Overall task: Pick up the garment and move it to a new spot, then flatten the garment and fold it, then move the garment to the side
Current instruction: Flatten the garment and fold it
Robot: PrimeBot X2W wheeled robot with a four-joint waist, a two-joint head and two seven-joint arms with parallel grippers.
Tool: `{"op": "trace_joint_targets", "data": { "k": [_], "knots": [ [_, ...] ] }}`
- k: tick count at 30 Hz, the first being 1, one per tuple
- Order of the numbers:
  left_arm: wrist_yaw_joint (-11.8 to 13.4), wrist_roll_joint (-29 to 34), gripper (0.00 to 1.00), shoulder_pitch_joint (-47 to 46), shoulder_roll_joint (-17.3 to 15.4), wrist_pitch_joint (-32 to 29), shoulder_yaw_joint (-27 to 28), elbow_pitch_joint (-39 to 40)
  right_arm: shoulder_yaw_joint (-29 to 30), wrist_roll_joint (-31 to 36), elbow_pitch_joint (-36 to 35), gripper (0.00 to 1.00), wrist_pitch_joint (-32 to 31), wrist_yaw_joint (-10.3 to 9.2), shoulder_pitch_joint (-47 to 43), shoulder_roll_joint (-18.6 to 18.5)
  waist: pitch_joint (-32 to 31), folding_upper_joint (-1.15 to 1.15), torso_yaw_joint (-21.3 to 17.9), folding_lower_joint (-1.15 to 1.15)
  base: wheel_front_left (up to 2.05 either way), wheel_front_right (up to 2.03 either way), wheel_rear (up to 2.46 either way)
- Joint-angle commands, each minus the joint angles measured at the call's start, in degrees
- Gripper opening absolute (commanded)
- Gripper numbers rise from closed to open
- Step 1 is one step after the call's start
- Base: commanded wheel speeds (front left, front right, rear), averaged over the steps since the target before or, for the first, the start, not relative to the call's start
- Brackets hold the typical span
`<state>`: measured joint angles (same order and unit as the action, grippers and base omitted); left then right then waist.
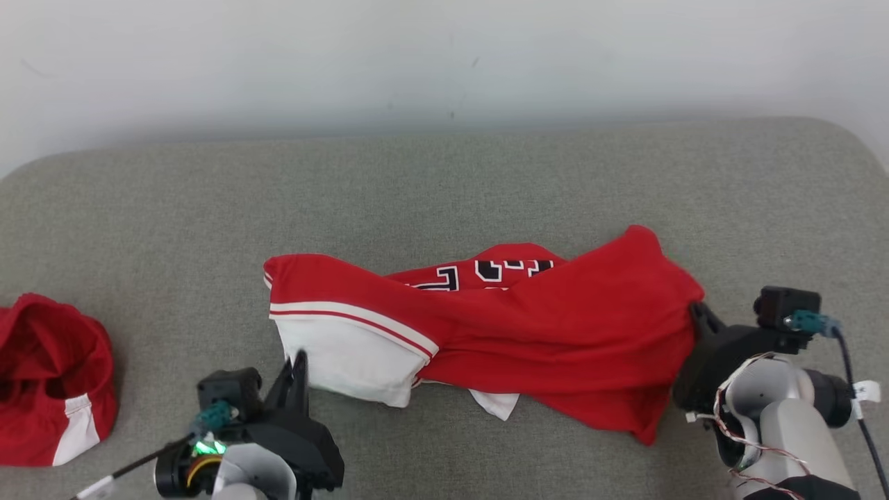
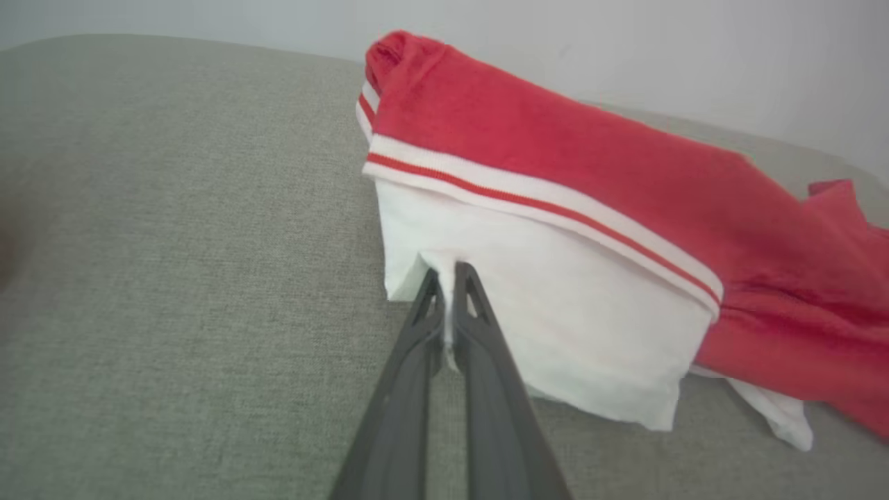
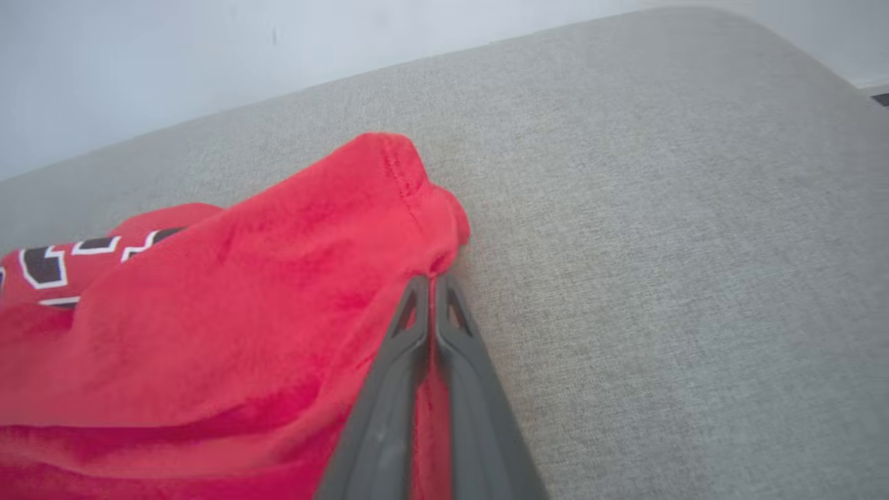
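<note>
Far lower left of the head view, a second red piece (image 1: 48,378) sits bunched on the grey padded surface (image 1: 444,180), well apart from the action. Carry the load that way and it could get swept along.

Next, lower left: the left end effector (image 1: 299,357) is clamped tight on the edge of the white panel (image 2: 542,326). The wrist view shows only a thin sliver of cloth between the fingers, so a sharp lift could pull it free.

Centre frame, the garment (image 1: 555,333) lies across the surface, roughly twisted, with red cloth lapped over the lettering (image 1: 486,272). If it's raised like this, the twist may stay in and spoil the flattening.

Right of centre, the right end effector (image 1: 694,310) is pinched closed on the red corner. That corner looks bunched, and I can't tell how many layers are caught. With only one layer held, the rest would sag. And if the two arms pull unevenly, the weaker white-edge grip likely goes first.
</note>
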<state>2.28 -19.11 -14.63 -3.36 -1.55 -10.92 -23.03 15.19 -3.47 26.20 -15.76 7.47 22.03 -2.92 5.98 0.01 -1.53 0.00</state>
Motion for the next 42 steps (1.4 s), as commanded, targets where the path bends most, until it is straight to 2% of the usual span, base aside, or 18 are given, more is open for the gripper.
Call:
{"op": "trace_joint_targets", "data": {
  "k": [1, 4, 11, 14, 16, 18, 24, 33, 42],
  "knots": [
    [-0.3, -1.2, 0.0, -0.5, -0.1, 0.6, 0.6, 2.1, -0.5, -2.0, -1.7, 0.0, 0.9, 0.07, -0.1, 0.1, -0.9, -0.01, -0.4, 0.0, 0.0, 0.0, 0.0],
    [-1.4, -3.6, 0.0, -2.0, 0.0, 0.8, 1.5, 6.5, -1.4, -6.1, -5.3, 0.0, 2.3, 0.07, 0.6, 0.1, -1.7, -0.01, -0.8, 0.0, 0.0, 0.0, 0.0],
    [-3.0, -8.0, 0.0, -8.4, -1.0, -2.2, 4.1, 16.8, -2.4, -8.8, -14.0, 0.0, 2.1, 0.07, 1.3, 0.1, -3.4, -0.01, -1.3, 0.0, 0.0, 0.0, 0.0],
    [-3.9, -10.3, 0.0, -12.4, -2.2, -5.0, 5.3, 19.4, -3.0, -10.7, -17.1, 0.0, 1.1, 0.07, 2.5, 0.1, -3.8, -0.01, -1.8, 0.0, 0.0, 0.0, 0.0],
    [-4.1, -9.7, 0.0, -15.7, -4.4, -6.6, 6.0, 20.7, -3.4, -11.1, -18.9, 0.0, 0.7, 0.07, 3.9, 0.1, -3.8, -0.01, -2.3, 0.0, 0.0, 0.0, 0.0],
    [-4.2, -10.3, 0.0, -18.8, -5.1, -7.9, 6.6, 21.5, -4.0, -10.9, -20.5, 0.0, 0.2, 0.07, 5.5, 0.1, -3.9, -0.01, -2.8, 0.0, 0.0, 0.0, 0.0],
    [-5.3, -12.7, 0.0, -28.7, -6.0, -11.0, 7.0, 22.0, -5.9, -9.3, -22.8, 0.0, -1.5, 0.07, 10.9, -2.3, -3.8, -0.01, -3.4, 0.0, 0.0, 0.0, 0.0],
    [-6.3, -13.7, 0.0, -40.4, -5.1, -9.6, 6.7, 19.1, -7.5, -8.0, -24.1, 0.0, -1.7, 0.07, 15.6, -4.2, -4.6, -0.01, -3.8, 0.0, 0.0, 0.0, 0.0],
    [-7.5, -14.8, 0.0, -44.2, -6.0, -12.4, 4.6, 16.4, -7.1, -10.4, -26.7, 0.0, -3.5, 0.07, 16.6, -6.3, -5.0, -0.01, -4.0, 0.0, 0.0, 0.0, 0.0]
  ]
}}
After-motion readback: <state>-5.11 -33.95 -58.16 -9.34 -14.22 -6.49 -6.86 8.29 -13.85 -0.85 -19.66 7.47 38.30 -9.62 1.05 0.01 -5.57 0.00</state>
